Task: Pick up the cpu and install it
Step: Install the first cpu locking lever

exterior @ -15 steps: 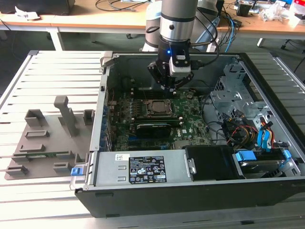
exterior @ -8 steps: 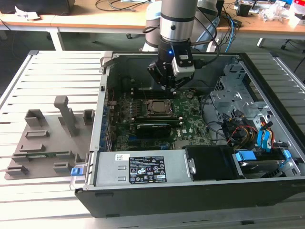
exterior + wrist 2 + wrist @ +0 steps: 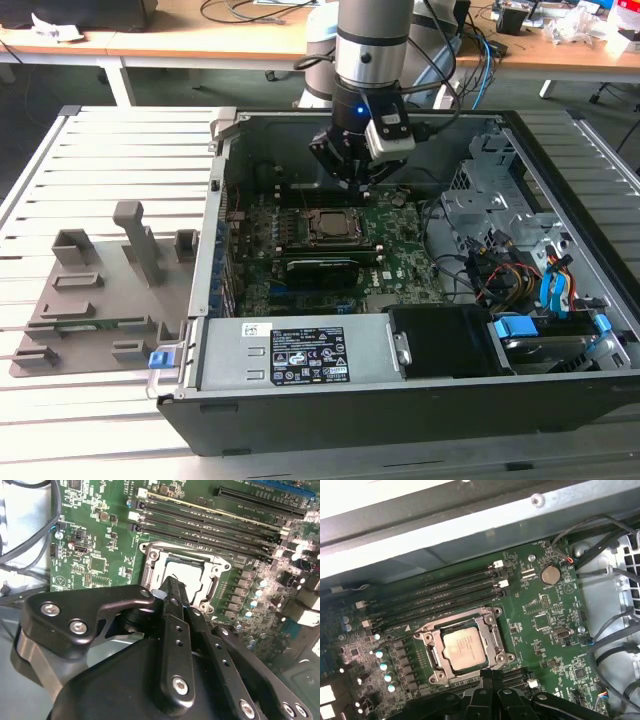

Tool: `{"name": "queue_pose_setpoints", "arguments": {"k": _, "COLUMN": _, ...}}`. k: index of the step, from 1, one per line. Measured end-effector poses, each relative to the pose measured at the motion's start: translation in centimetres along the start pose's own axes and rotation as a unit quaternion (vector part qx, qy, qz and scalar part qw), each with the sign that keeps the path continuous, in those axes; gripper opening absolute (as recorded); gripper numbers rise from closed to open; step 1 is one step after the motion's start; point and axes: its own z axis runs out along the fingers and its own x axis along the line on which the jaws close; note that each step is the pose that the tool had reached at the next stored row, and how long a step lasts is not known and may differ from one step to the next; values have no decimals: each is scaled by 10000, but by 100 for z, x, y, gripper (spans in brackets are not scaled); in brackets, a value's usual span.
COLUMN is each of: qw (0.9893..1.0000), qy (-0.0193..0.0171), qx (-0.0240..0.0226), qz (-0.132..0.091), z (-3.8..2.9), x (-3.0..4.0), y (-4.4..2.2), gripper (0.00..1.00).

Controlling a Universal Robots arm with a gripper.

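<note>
The cpu [image 3: 464,647] is a pale silver square lying flat inside the metal-framed socket [image 3: 495,630] on the green motherboard; the second wrist view shows the cpu [image 3: 189,574] just past my fingertips. My gripper [image 3: 352,180] hangs inside the open computer case, a little above the socket [image 3: 328,228] and towards its far edge. The black fingers [image 3: 172,610] lie together, shut, with nothing between them. In the first wrist view the gripper [image 3: 492,674] ends at the socket's near rim.
Memory slots [image 3: 435,592] run beside the socket. A power supply [image 3: 300,355] fills the case's front, and a drive cage with cables [image 3: 520,270] stands at the exterior view's right. Grey moulded holder blocks [image 3: 100,300] sit on the slatted table outside the case.
</note>
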Motion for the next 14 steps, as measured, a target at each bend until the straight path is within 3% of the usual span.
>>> {"name": "queue_pose_setpoints", "arguments": {"k": 6, "qw": 9990, "qy": -39, "qx": -17, "qz": -447, "z": 0, "x": 0, "y": 0, "gripper": 11}}
{"name": "queue_pose_setpoints", "arguments": {"k": 10, "qw": 9979, "qy": -56, "qx": -25, "qz": -649, "z": 0, "x": 0, "y": 0, "gripper": 11}}
{"name": "queue_pose_setpoints", "arguments": {"k": 12, "qw": 9968, "qy": -68, "qx": -30, "qz": -794, "z": 0, "x": 0, "y": 0, "gripper": 11}}
{"name": "queue_pose_setpoints", "arguments": {"k": 13, "qw": 9965, "qy": -67, "qx": -51, "qz": -832, "z": -2, "x": 0, "y": -1, "gripper": 11}}
{"name": "queue_pose_setpoints", "arguments": {"k": 14, "qw": 9963, "qy": -49, "qx": -146, "qz": -844, "z": -1, "x": 0, "y": 0, "gripper": 11}}
